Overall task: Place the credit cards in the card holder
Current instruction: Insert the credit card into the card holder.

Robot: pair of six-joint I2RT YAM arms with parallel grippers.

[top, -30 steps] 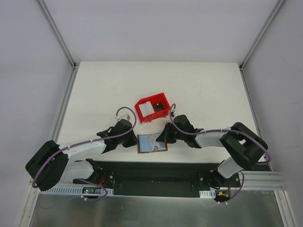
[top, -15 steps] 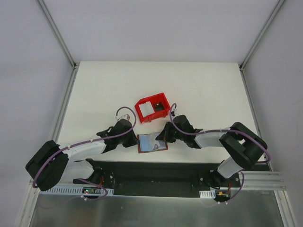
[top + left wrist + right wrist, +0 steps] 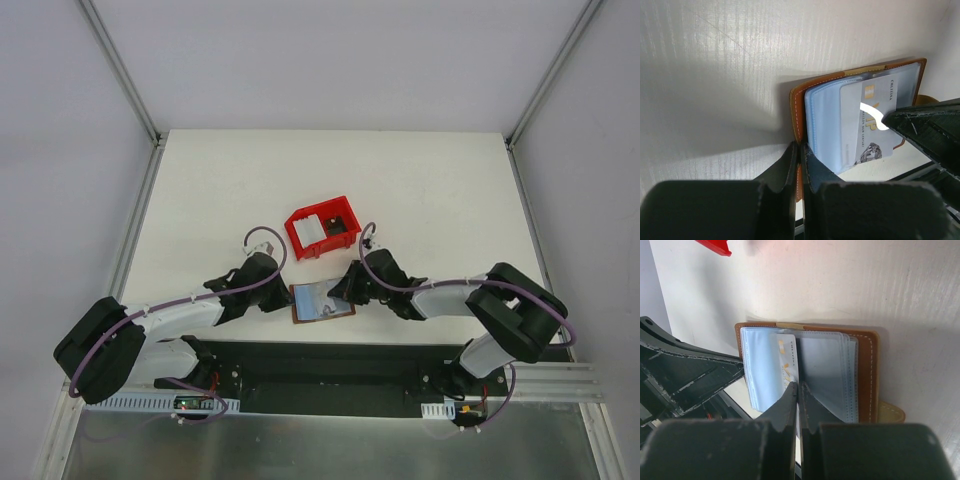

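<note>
The brown card holder (image 3: 322, 302) lies open on the table near the front edge, its pale blue sleeves up. My left gripper (image 3: 801, 150) is shut on the brown left edge of the card holder (image 3: 796, 107). My right gripper (image 3: 798, 386) is shut on the near edge of a whitish credit card (image 3: 788, 360), which stands partly among the sleeves. In the left wrist view the same credit card (image 3: 865, 135) lies over the sleeves, with the right gripper's fingers (image 3: 925, 127) on its right side. Another whitish card (image 3: 308, 232) lies in the red bin.
The red bin (image 3: 293, 232) stands just behind the card holder, its corner (image 3: 715, 246) showing in the right wrist view. The black base plate (image 3: 330, 365) and the arm mounts run along the front edge. Both arms reach inward and nearly meet over the holder.
The right gripper has shifted slightly left and toward the front with the card. The left gripper and the holder have stayed put.
</note>
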